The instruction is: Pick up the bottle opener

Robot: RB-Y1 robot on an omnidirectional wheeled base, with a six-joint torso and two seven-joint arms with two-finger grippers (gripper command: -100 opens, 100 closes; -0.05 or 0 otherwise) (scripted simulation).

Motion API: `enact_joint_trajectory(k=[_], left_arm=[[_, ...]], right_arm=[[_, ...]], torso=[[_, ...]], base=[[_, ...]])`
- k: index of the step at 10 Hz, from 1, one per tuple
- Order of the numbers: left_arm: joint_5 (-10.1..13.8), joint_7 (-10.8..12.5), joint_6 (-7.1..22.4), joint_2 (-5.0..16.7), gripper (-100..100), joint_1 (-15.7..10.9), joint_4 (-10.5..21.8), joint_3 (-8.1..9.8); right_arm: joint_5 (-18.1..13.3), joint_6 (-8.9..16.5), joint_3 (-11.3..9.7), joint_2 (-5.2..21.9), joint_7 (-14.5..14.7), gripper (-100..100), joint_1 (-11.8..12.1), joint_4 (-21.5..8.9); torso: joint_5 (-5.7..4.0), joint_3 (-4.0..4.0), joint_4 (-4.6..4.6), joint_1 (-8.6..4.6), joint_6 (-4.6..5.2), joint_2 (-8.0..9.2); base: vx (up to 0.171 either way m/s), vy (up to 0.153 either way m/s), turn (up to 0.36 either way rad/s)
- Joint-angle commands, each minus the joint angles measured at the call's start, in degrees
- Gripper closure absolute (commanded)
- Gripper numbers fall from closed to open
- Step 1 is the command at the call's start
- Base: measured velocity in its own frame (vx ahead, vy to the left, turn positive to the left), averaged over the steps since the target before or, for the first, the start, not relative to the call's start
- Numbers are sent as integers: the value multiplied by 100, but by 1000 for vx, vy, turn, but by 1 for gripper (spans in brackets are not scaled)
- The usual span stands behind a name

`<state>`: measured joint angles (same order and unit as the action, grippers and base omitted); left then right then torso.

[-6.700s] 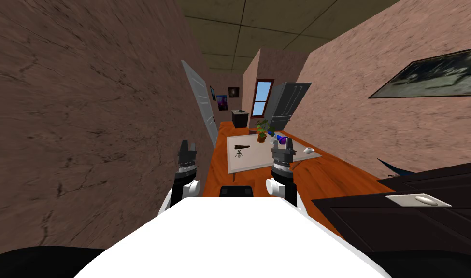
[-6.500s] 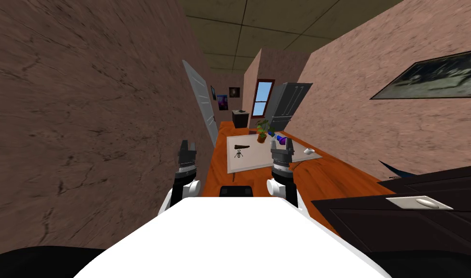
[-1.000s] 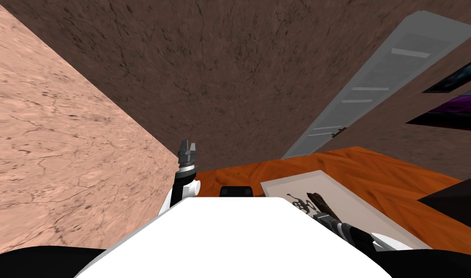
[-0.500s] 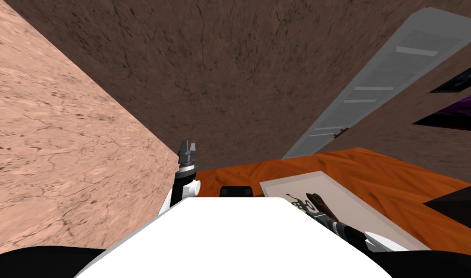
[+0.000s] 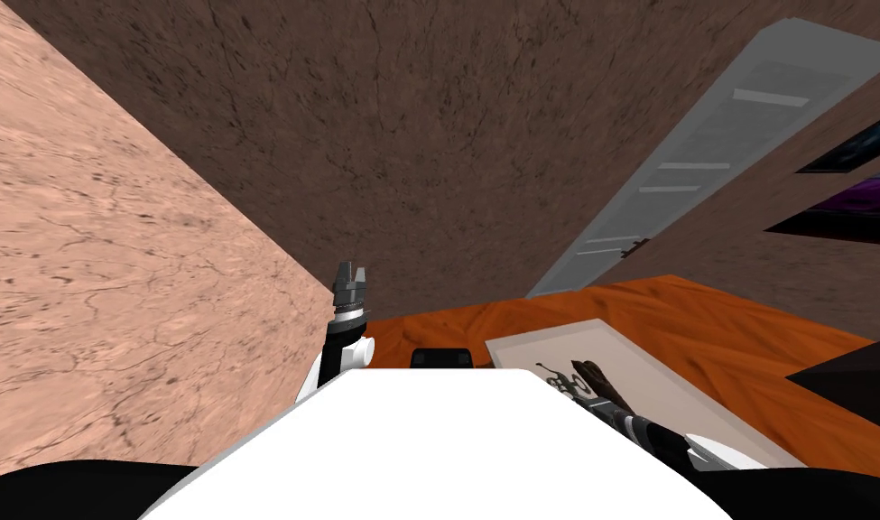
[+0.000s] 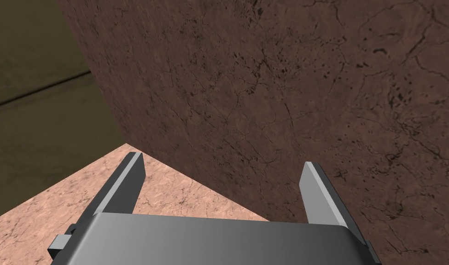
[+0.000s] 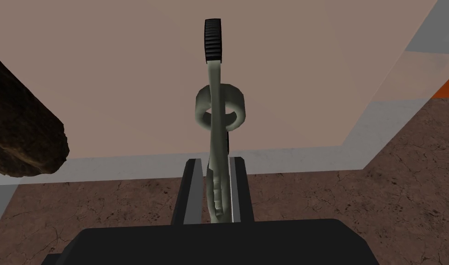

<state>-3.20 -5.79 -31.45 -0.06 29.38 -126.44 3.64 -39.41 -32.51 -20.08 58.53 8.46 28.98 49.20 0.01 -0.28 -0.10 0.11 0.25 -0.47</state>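
Where the right pincer (image 7: 215, 160) clamps, the bottle opener (image 7: 213, 78) (grey-green) sits between.

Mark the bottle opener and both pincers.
bottle opener (image 7: 215, 108), right wrist view, on its shaft where it crosses the ring.
right pincer (image 7: 216, 162), right wrist view, midway between its fingertips.
left pincer (image 6: 223, 159), left wrist view, midway between its open fingertips.

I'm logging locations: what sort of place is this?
Probably a room in a house: a grey panelled door, framed pictures on the brown wall, and an orange wood floor.
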Motion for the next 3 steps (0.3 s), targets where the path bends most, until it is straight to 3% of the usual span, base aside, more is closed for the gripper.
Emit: enact_joint_trajectory(k=[1, 2, 3], left_arm=[[0, 0, 0, 0, 0, 0, 0, 0], [0, 0, 0, 0, 0, 0, 0, 0], [0, 0, 0, 0, 0, -1, 0, 0]], right_arm=[[5, -68, 28, 196, -97, 100, 117, 117], [-1, -6, 9, 130, -70, 100, 96, 125], [-2, -5, 9, 143, -89, 0, 109, 140]], torso=[[0, 0, 0, 0, 0, 0], [3, -2, 0, 11, -1, -4], [-1, -1, 1, 3, -5, -3]], base=[[31, 57, -96], [13, 25, -24], [1, 5, 2]])
